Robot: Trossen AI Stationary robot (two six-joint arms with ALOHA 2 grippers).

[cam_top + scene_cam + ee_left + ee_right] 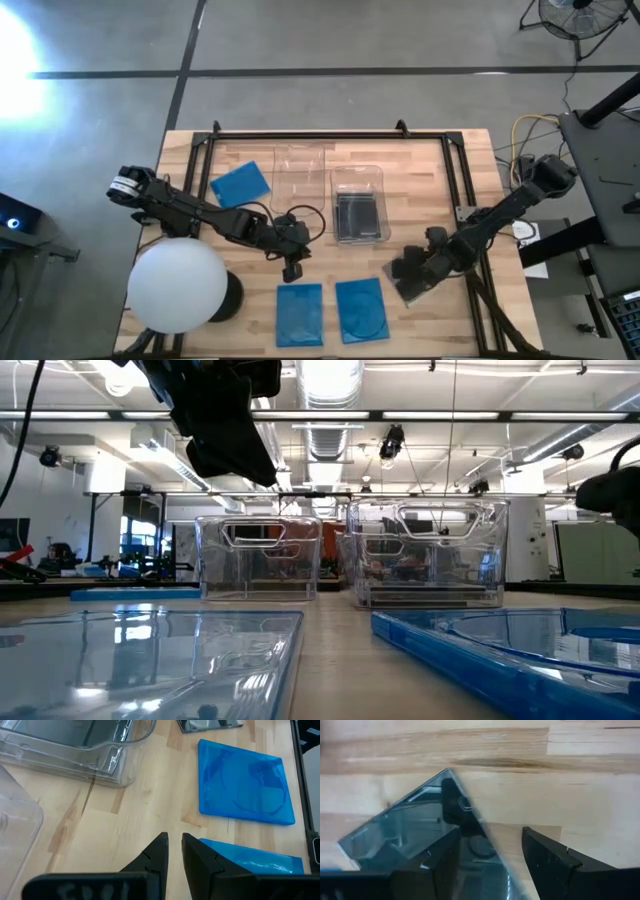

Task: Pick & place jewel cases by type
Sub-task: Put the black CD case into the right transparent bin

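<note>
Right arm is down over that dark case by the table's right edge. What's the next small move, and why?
Probably close the right gripper on the dark case. Its fingers stand open, with the case's edge running between them, so a grip looks lined up. The right-hand bin already holds dark cases, so that seems the likely drop. The left gripper waits, shut, just behind the left one of the two blue cases.

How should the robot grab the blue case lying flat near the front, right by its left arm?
Probably by one edge, coming straight down. The blue case lies flat on the table, so only its thin sides give the fingers something to pinch. The left pincer hangs just behind it, nearly closed, so it would need to open first and straddle that near edge.
</note>
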